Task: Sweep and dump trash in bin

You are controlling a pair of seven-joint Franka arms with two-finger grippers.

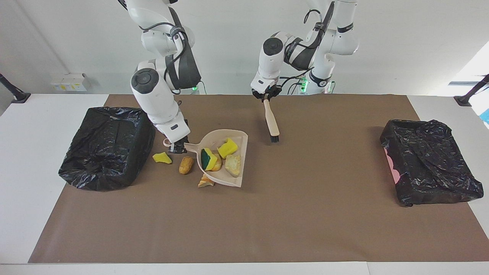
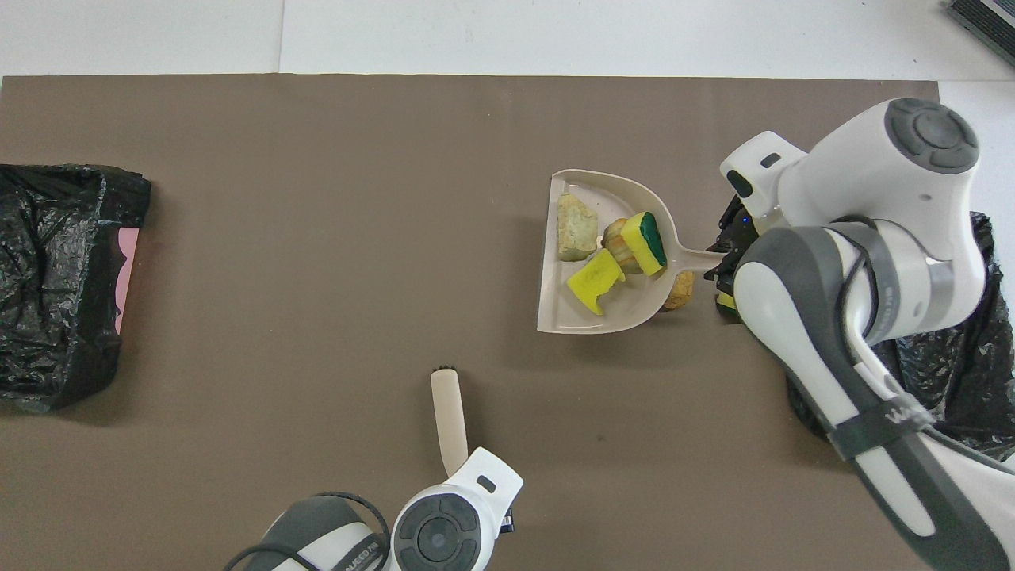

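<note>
Trash: four scraps (image 1: 225, 156) held in dustpan (image 1: 242, 139); three scraps (image 1: 186, 164) left on surface (image 1: 267, 221) beside it. Dustpan handle pinched by right tool (image 1: 176, 148), near bin (image 1: 107, 147). Brush (image 1: 271, 122) pinched by left tool (image 1: 266, 96), hung over surface. Dustpan to be emptied into bin; strays to stay on surface meanwhile.

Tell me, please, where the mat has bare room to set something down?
Bare mat stretches from the brush to the bin at the left arm's end. It is crowded around the dustpan, scraps and the bin at the right arm's end.
</note>
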